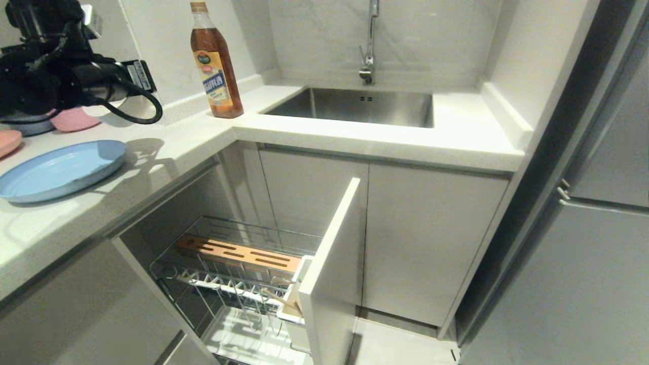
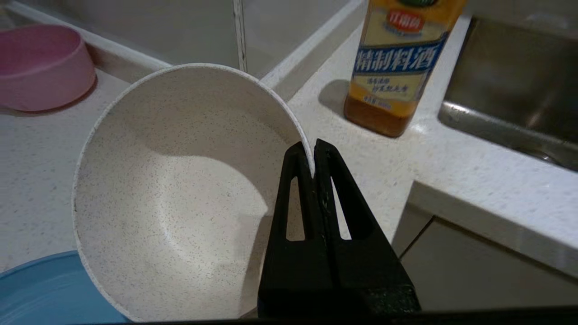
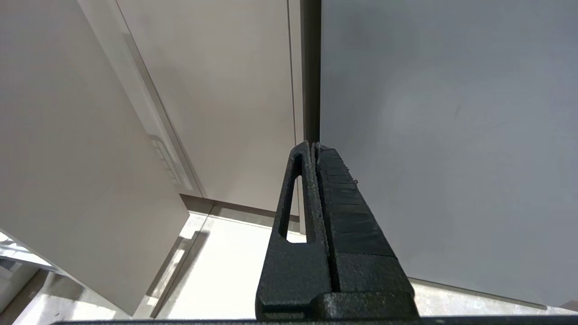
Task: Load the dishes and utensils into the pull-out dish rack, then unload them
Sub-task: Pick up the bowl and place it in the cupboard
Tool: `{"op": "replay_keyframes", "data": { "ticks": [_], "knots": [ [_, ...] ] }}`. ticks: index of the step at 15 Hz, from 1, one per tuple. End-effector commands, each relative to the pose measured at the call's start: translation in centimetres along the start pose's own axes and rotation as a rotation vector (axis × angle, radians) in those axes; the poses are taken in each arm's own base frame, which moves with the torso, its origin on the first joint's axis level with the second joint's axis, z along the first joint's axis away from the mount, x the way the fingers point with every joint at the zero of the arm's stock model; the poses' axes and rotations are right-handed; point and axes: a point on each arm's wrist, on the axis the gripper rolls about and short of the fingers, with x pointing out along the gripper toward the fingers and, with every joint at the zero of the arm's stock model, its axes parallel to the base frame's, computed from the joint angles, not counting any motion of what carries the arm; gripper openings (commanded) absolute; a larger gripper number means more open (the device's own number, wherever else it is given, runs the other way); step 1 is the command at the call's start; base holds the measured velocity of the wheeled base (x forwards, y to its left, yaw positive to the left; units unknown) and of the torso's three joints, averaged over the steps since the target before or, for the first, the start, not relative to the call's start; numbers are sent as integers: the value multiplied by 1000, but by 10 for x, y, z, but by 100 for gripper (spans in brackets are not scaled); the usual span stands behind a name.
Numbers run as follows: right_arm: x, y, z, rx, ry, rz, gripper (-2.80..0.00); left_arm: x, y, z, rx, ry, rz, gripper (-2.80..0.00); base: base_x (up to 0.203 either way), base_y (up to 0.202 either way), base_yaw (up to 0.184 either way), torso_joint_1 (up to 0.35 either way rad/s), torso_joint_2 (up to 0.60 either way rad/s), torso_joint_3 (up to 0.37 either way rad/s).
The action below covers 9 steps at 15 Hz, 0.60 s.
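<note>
My left gripper (image 2: 313,153) is shut on the rim of the white bowl (image 2: 180,194), which hangs tilted over the counter with its hollow facing the camera. Just beneath it lies the light-blue plate (image 2: 40,289), also seen in the head view (image 1: 61,170), near the counter's front edge. In the head view the black left arm (image 1: 50,56) shows, at the far left; the bowl is partly in sight there. The pull-out dish rack (image 1: 238,284) stands open below the counter. Light wooden chopsticks (image 1: 281,300) lean in its white front holder. My right gripper (image 3: 314,146) is shut and empty, parked near the floor.
A pink bowl (image 2: 40,67) sits by the wall behind the white bowl. A brown bottle (image 1: 215,61) stands in the counter corner beside the steel sink (image 1: 355,104). A pink plate (image 1: 7,142) lies at the far left. The rack's white front panel (image 1: 329,274) juts out.
</note>
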Motion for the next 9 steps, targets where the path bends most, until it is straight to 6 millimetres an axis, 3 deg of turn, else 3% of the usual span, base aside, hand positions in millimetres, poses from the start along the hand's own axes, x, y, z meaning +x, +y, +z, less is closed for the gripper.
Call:
{"op": "replay_keyframes", "data": {
  "ticks": [1,3,6,9],
  "knots": [
    [0,0,0,0,0,0,-280,-21,-3,14,-14,-35,-8,-280,0,0,0,0,0,0],
    [0,0,0,1,0,0,-280,-39,-17,18,-33,-36,-53,-280,0,0,0,0,0,0],
    [0,0,0,1,0,0,-280,-71,-55,15,-100,-9,-162,-280,0,0,0,0,0,0],
    [0,0,0,0,0,0,-280,-109,-86,-3,-102,62,-243,-280,0,0,0,0,0,0]
  ]
}}
